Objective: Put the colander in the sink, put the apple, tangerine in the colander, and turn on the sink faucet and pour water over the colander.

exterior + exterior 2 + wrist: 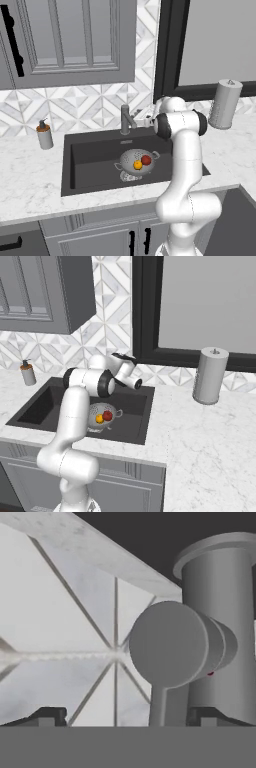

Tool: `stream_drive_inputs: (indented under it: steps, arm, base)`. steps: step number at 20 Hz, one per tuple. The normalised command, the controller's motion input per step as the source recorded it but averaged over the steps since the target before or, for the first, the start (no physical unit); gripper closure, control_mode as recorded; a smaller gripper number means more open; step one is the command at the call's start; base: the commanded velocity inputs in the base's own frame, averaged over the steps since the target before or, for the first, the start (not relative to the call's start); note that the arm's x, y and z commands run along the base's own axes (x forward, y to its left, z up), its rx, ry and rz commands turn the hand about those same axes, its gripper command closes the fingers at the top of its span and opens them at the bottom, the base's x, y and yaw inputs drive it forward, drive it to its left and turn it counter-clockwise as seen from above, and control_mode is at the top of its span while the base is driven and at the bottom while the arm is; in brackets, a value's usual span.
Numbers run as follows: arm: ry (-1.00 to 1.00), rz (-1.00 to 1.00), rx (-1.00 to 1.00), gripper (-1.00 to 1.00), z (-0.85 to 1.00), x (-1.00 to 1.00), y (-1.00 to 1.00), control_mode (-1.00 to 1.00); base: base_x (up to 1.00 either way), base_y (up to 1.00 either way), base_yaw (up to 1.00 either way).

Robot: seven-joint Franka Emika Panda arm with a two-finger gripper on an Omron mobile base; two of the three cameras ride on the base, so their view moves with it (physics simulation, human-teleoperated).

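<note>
Here the colander [136, 163] already sits on the floor of the sink [87, 155], right of centre, with the apple [146, 160] and the tangerine [137, 165] touching side by side inside it; the remaining step, by this judgement, is the water. The claw [125, 718] is raised to the far rim of the basin, pointing leftward at the sink faucet [127, 120], its fingertips [47, 716] set wide apart with nothing between them. In the hand view the round end of the side lever [169, 644] lies directly ahead, just past the fingers and slightly toward the right one, with the upright post [220, 622] close behind it. The lever's long axis runs roughly across the line of approach, so the tips flank its stem rather than cross it. The coming move turns on this alignment: a short advance should bring the lever between the fingers. No water is visible at the spout.
</note>
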Motion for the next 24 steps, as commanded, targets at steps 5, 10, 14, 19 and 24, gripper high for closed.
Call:
stream_drive_inputs:
  steps: [5,10,14,19,24]
  arm:
    - [-0.02,-0.01,-0.01,1.00,-0.09,0.37,0.04,-1.00]
    - [-0.02,-0.12,0.00,1.00,-0.01,0.40,-0.28,-1.00]
    - [0.00,-0.20,0.03,1.00,-0.11,0.55,-0.91,-1.00]
    - [0.00,-0.18,0.13,1.00,-0.21,0.61,-1.00,-1.00]
    - [0.00,-0.14,0.16,1.00,-0.25,0.55,-1.00,-1.00]
  base:
    - [0.00,0.00,0.00]
    - [0.00,0.00,0.00]
    - [0.00,0.00,0.00]
    - [0.00,0.00,0.00]
    - [0.00,0.00,0.00]
